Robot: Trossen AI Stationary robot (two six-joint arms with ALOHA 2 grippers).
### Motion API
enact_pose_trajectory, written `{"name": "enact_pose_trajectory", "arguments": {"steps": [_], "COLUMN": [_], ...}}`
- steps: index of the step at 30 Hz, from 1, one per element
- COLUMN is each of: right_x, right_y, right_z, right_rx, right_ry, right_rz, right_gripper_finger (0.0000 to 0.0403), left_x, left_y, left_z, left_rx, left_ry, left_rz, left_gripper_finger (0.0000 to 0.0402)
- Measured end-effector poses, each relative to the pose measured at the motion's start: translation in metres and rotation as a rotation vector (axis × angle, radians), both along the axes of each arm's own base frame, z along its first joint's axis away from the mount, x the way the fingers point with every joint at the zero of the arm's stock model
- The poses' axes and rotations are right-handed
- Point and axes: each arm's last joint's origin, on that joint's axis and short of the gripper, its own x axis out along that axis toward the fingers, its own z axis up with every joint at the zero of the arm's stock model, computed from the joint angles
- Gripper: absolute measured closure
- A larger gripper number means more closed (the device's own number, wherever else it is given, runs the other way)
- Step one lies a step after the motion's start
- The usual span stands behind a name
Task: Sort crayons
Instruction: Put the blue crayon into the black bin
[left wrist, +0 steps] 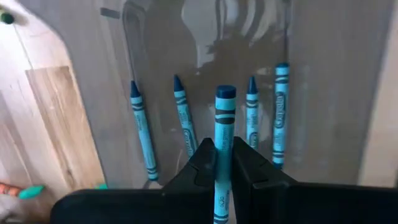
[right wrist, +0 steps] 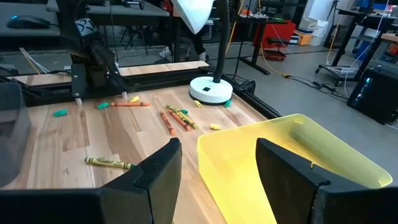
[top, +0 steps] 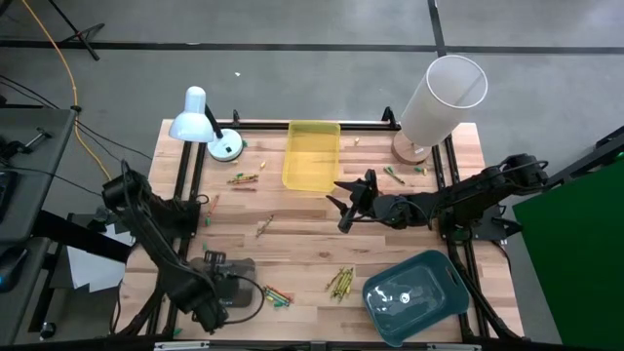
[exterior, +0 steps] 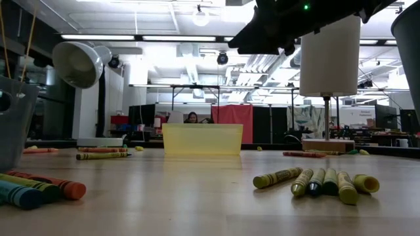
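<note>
Blue crayon (left wrist: pixel 224 143) between left jaws, clamped.

Crayons (top: pixel 340 283) scattered on table; blue crayon (left wrist: pixel 224 143) gripped

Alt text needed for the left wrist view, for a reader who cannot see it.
The left end effector is shut on a blue crayon above a grey tray. Four more blue crayons lie side by side in the tray, and wooden table shows at one edge.

Bright ceiling strip lights (exterior: pixel 98 37) glare at twelve o'clock in the low view. Near crayons (exterior: pixel 39 189) blur; arm shadows darken the grey tray (left wrist: pixel 205 50).
</note>
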Motion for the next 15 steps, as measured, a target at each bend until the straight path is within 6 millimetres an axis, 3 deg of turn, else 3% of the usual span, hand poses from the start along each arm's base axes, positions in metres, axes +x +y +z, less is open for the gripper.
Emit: {"name": "enact_pose_trajectory", "arguments": {"steps": [7, 15], "right_x": [0.000, -0.001], "right_y": [-0.004, -0.004], "right_z": [-0.001, -0.006], "right_rx": [0.020, 0.040], "right_ry": [-0.002, 0.036], "right_rz": [-0.019, -0.025], "right_gripper_finger": [0.0202, 0.0202], "left_x": [0.014, 0.027], "left_y": [0.008, 0.004], "left_z": [-0.005, -0.005], "left_rx": [-0.004, -0.146], "left_ry": [0.030, 0.024], "left_rz": [-0.043, -0.049], "left_gripper_finger": [0.0401, 0.0401]}}
